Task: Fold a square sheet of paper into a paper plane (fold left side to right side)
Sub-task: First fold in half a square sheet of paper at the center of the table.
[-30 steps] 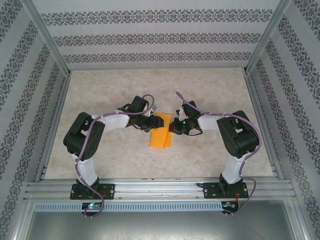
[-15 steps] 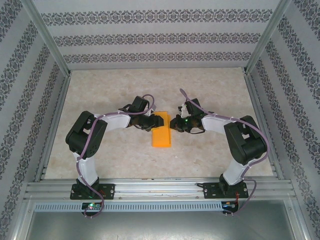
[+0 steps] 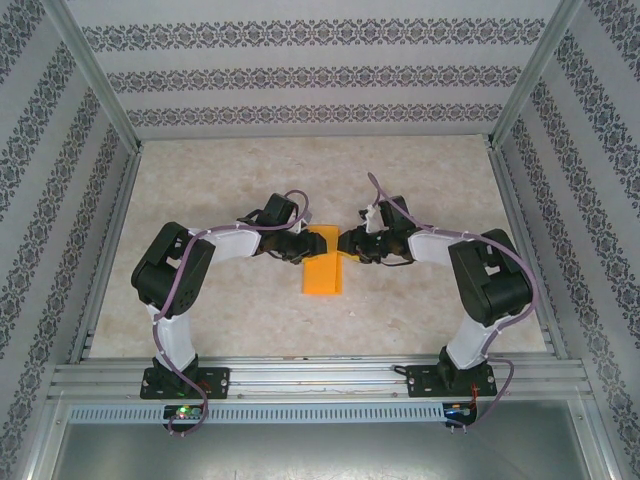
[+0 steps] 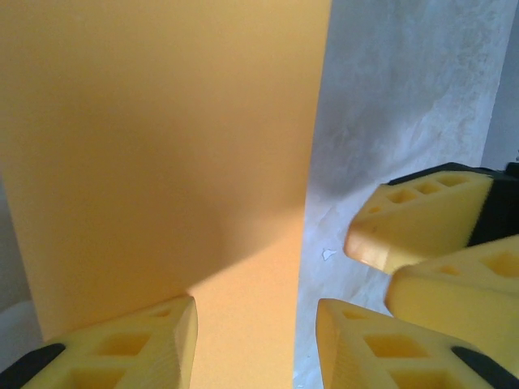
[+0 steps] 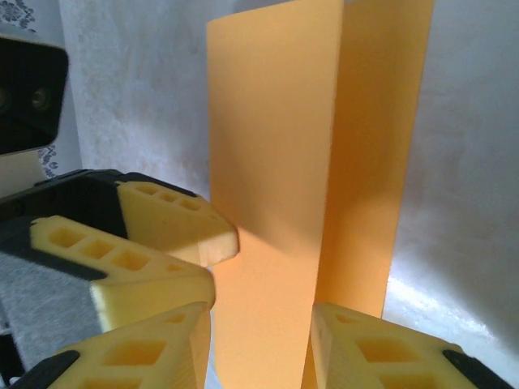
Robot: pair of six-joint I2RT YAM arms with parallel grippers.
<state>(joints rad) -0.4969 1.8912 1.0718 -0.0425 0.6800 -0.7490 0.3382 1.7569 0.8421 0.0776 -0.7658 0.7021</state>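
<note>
The square sheet of paper is bright orange and lies folded into a narrow upright strip at the middle of the table. In the right wrist view its top layer stands slightly off the lower layer. My left gripper is at the strip's far left corner, open, its jaws astride the paper's right edge. My right gripper faces it from the right, open, with the folded paper lying between its fingers. The two grippers' fingertips nearly meet over the far end of the strip.
The table is pale and marbled, fenced by an aluminium frame along the near edge and patterned walls on three sides. Free table lies behind and to both sides of the arms.
My right gripper went from shut to open and rose a little. The splayed paper flap has come down into a single narrow strip.
</note>
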